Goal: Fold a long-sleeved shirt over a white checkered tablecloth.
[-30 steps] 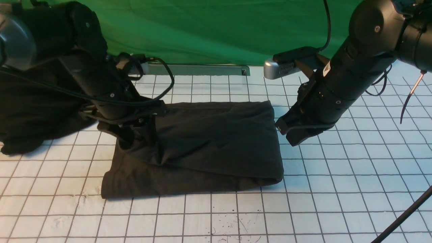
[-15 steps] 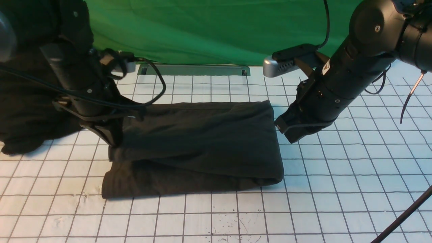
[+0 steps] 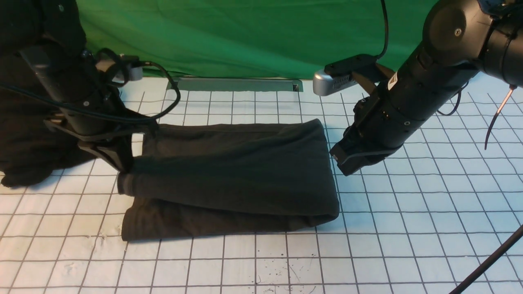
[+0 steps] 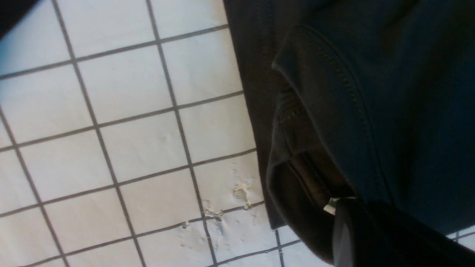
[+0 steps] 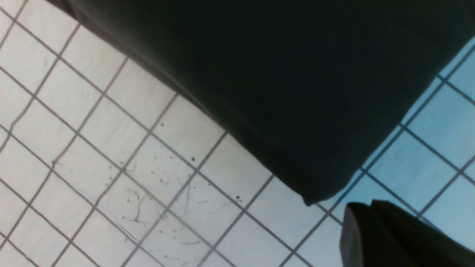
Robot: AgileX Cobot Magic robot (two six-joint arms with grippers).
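The long-sleeved shirt [image 3: 237, 171] lies folded into a dark rectangle in the middle of the white checkered tablecloth [image 3: 408, 228]. My left gripper [image 3: 122, 163] is shut on the left edge of the shirt's top layer and holds it just off the lower layer. In the left wrist view, stitched hems of the shirt [image 4: 389, 92] bunch at the left gripper [image 4: 345, 213], with a small white tab beside it. My right gripper [image 3: 345, 163] hangs shut and empty just off the shirt's right edge. In the right wrist view the right gripper [image 5: 358, 217] sits near the shirt's corner [image 5: 278, 74] without touching it.
A blacker garment [image 3: 24, 134] is heaped at the far left behind my left arm. A green cloth [image 3: 245, 36] hangs at the back above a grey metal bar [image 3: 237, 84]. A black cable [image 3: 490, 257] crosses the near right corner.
My left gripper has moved left and back with the shirt's top layer, drawing it out flatter over the lower layer. The right gripper has edged slightly left.
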